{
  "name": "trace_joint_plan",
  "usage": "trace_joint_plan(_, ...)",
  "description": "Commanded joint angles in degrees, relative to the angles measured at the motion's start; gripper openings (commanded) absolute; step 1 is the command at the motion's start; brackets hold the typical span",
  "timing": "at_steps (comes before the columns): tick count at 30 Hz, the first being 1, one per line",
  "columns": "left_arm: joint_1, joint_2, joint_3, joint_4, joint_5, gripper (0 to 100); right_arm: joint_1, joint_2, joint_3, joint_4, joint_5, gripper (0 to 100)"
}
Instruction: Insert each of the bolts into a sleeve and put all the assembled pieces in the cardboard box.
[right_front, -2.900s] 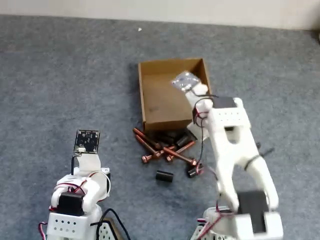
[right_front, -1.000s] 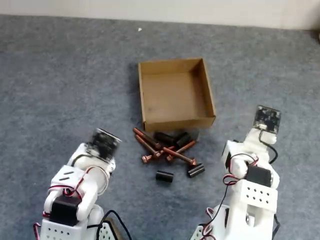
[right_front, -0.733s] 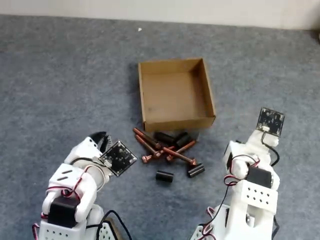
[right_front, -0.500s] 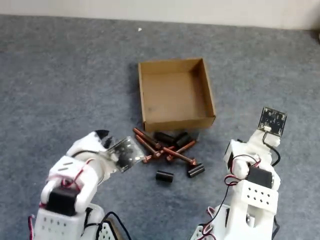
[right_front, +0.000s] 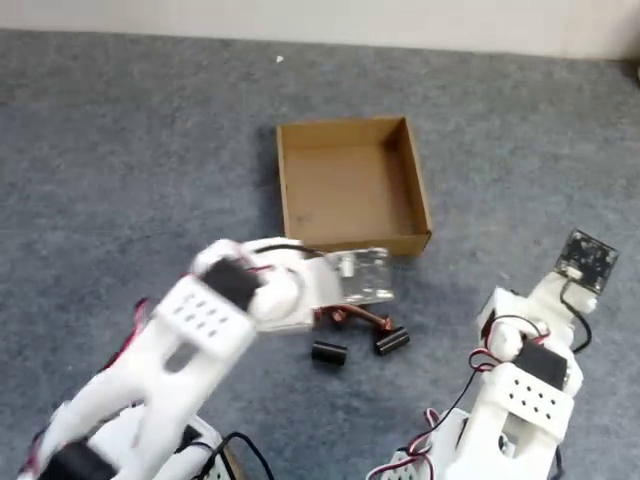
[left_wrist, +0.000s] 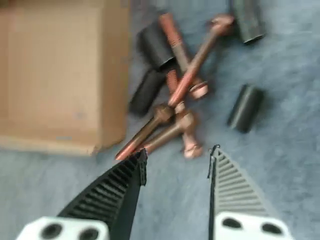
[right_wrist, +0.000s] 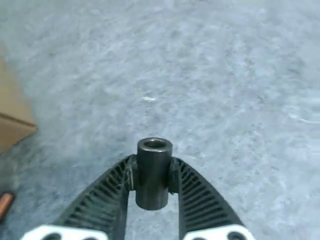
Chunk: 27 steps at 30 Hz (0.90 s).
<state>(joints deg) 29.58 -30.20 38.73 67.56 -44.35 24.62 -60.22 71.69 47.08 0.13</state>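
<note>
Several copper bolts (left_wrist: 176, 102) lie crossed on the carpet beside the cardboard box (left_wrist: 114, 100). Black sleeves (left_wrist: 245, 107) lie among and around them. My left gripper (left_wrist: 177, 154) hangs open just above the carpet, close to the bolt heads, with nothing between its fingers. In the high view the left arm (right_front: 260, 290) stretches over the pile in front of the box (right_front: 355, 243), and two sleeves (right_front: 328, 352) lie just clear of it. My right gripper (right_wrist: 152, 175) is shut on an upright black sleeve (right_wrist: 152, 170), held over bare carpet well right of the box.
The grey carpet (right_front: 130, 150) stretches open around the box. The right arm (right_front: 530, 370) stands at the front right, apart from the pile. A corner of the box (right_wrist: 12, 120) shows in the right wrist view.
The left arm swung up from its folded pose and out over the bolt pile. The right arm, earlier stretched out by the box, pulled back to the right and drifted a little further right.
</note>
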Motion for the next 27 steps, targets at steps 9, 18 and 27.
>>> trace_joint_plan(9, 10.6, 32.5, -25.4, 0.2, -0.8, 22, 3.4, -1.3, -1.4, -1.8, -0.5, 0.5)
trace_joint_plan(18, 13.6, 46.0, -32.3, -4.3, -0.7, 22, 3.6, -1.3, -1.4, -1.9, -0.5, 0.5)
trace_joint_plan(27, 13.5, 50.6, -32.1, -6.3, -0.5, 0, 3.5, -1.3, -1.4, -1.9, -0.5, 0.5)
